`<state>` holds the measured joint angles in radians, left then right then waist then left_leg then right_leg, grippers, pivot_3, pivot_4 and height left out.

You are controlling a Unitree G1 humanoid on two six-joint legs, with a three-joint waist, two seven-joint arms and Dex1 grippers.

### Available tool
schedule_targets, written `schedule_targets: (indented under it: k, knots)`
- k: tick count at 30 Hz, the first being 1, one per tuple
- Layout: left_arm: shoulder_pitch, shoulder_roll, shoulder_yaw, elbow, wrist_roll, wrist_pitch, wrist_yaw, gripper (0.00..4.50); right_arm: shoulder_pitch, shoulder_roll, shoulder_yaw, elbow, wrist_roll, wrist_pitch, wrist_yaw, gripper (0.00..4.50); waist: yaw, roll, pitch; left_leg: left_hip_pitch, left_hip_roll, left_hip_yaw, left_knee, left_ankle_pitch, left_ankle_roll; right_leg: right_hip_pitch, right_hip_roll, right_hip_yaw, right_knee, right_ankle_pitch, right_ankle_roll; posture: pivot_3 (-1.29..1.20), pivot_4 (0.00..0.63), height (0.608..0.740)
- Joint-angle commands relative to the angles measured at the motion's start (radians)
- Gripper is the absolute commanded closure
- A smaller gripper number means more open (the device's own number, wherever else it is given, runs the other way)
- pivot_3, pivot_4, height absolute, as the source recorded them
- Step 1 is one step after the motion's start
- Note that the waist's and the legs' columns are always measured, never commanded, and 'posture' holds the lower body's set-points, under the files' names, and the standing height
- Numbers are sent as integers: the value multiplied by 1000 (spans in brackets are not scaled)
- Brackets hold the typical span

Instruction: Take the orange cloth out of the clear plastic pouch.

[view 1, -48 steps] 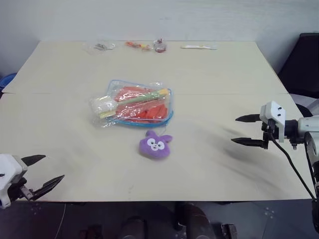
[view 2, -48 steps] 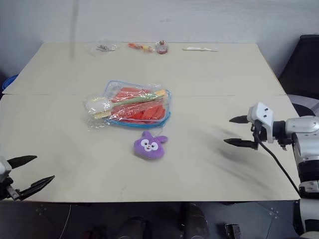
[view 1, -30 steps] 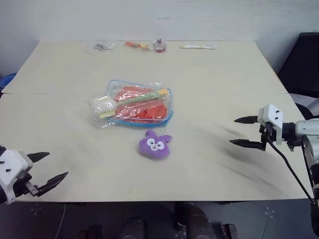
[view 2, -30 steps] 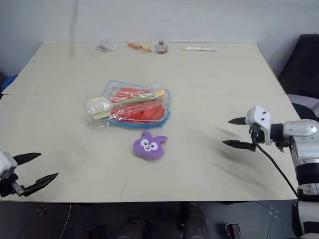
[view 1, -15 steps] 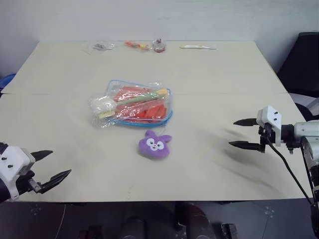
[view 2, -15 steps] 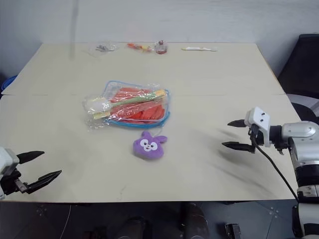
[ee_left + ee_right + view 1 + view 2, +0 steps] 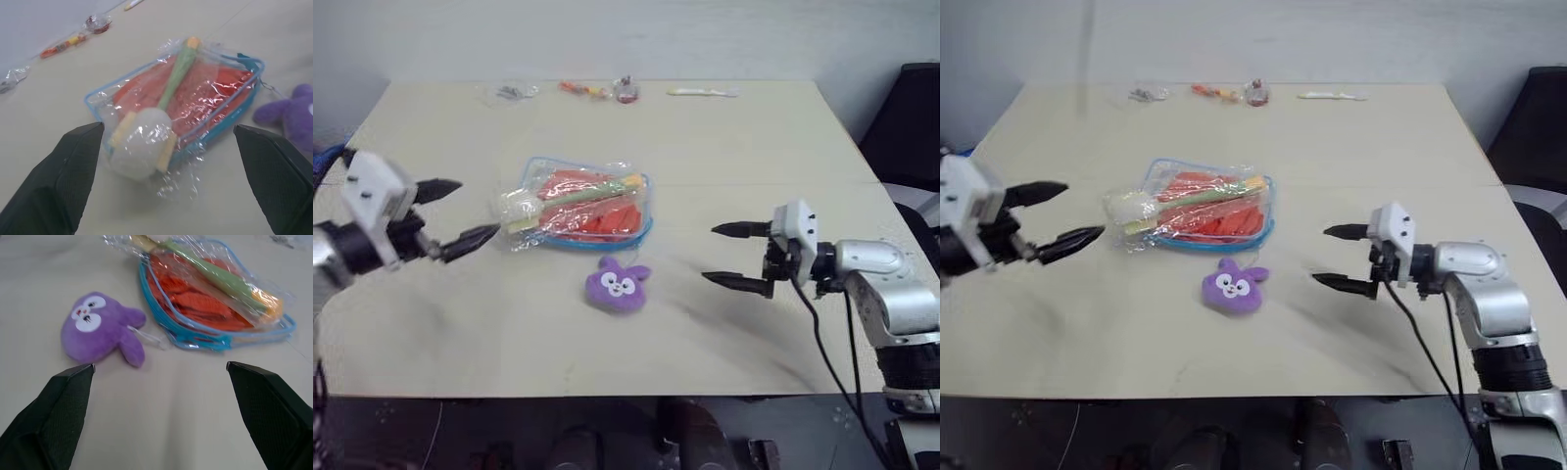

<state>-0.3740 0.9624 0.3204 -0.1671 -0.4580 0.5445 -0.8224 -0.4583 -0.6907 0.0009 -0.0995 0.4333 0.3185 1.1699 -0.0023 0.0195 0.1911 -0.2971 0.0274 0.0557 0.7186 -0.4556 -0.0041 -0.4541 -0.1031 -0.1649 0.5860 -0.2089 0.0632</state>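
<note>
Both arms have swung in toward the middle since a moment ago. Now the left gripper (image 7: 460, 212) hangs just beside one end of the clear plastic pouch (image 7: 590, 203), with its fingers spread wide and nothing in them. On the pouch's other side the right gripper (image 7: 729, 256) hangs a little way off, also wide open and empty, with the purple bunny (image 7: 619, 284) in front of the pouch. Inside the pouch, the orange cloth (image 7: 146, 90) is not out yet. A thin bag with a green brush (image 7: 166, 93) lies on top of the pouch. I think the job has hardly begun: the pouch must be held and opened, and the cloth pulled out.
</note>
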Motion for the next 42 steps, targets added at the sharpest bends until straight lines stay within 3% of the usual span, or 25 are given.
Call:
schedule_targets:
  k: [1, 9, 20, 24, 31, 34, 37, 42]
  knots:
    - [-119, 5, -126, 161, 106, -122, -57, 0, -22, 20, 14, -94, 33, 32, -23, 11, -2, 0, 0, 0, 0, 2, 0, 0, 0, -3, 1, 1, 0, 0, 0, 0, 150, 740]
    - [-467, -70, -370, 703, 346, -448, -179, 0, -60, 46, 29, -142, 43, 66, -56, 11, -3, -2, -1, 0, 0, 8, 1, 1, -1, -8, 4, 6, 4, 0, 0, 0, 150, 740]
    - [-606, -130, -439, 1050, 465, -673, -275, 0, -7, 30, 3, -235, 58, 107, -111, 11, -3, -4, -1, 0, 1, 8, 3, 1, -1, -9, 4, 6, 5, 1, 1, 0, 150, 740]
    - [-629, -138, -429, 1083, 466, -699, -295, 1106, -3, 25, 4, -244, 61, 108, -120, 0, -3, -4, -1, 0, 1, 8, 3, 1, 0, -9, 4, 6, 5, 1, 1, 0, 150, 740]
    - [-561, -104, -365, 956, 398, -648, -341, 3096, -31, 35, 21, -238, 60, 113, -120, 0, -4, -4, -1, 0, 1, 8, 3, 1, 0, -9, 3, 6, 5, 1, 1, 0, 150, 740]
    - [-467, -66, -291, 821, 352, -573, -320, 3096, -54, 41, 25, -227, 66, 117, -114, 0, -9, -4, -1, 0, 1, 8, 3, 1, 0, -10, 3, 6, 5, 1, 1, 0, 150, 740]
    - [-303, -17, -138, 620, 286, -433, -219, 3096, -91, 54, 35, -215, 86, 128, -100, 0, -27, -5, -1, 0, 2, 8, 3, 1, 0, -10, 4, 6, 5, 1, 1, 0, 150, 740]
    - [95, -28, 259, 225, 293, -158, 30, 3096, -158, 88, 78, -194, 108, 131, -57, 0, -43, -5, -1, 0, 4, 8, 2, 1, 0, -12, 3, 6, 5, 0, 0, 0, 150, 740]
